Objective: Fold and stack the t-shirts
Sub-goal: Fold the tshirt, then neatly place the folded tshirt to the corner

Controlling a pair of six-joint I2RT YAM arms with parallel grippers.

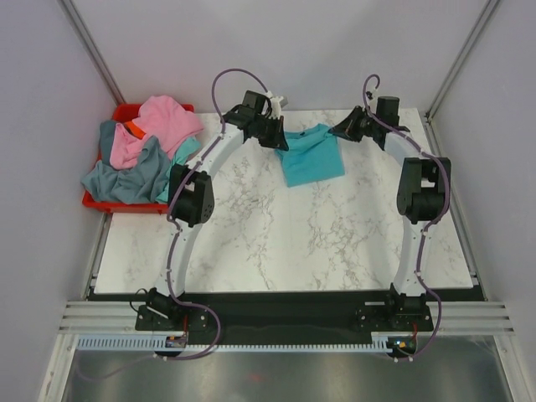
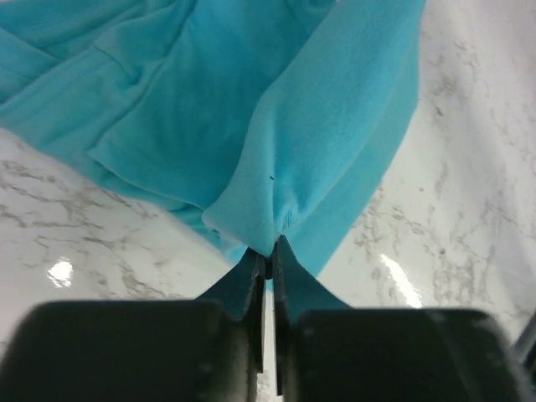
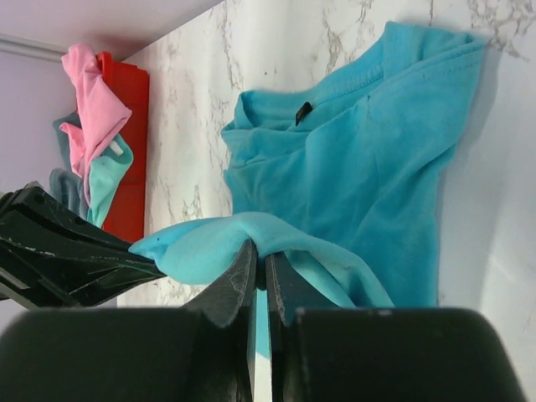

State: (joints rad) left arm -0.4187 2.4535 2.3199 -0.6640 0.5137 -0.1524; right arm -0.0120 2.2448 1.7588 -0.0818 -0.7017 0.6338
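Red plastic bin [image 1: 126, 110] at far left; bright teal cloth t-shirt [image 1: 311, 159] held by both arms at the far edge of the white marble table [image 1: 293, 239].
Pink t-shirt [image 1: 167, 121] and grey-blue t-shirt [image 1: 121, 180] heap over the bin. The left gripper [image 2: 266, 251] is clamped on the teal shirt's left corner, and the right gripper [image 3: 260, 255] pinches its right corner. A small dark neck label [image 3: 303, 111] carries no writing that can be read.

Far centre of table [image 1: 276, 243]: shirt [image 1: 311, 159], left gripper [image 1: 279, 141] at its left corner, right gripper [image 1: 342, 130] at its right. Far left, on table: bin [image 1: 124, 110], shirt heap [image 1: 138, 155] in it
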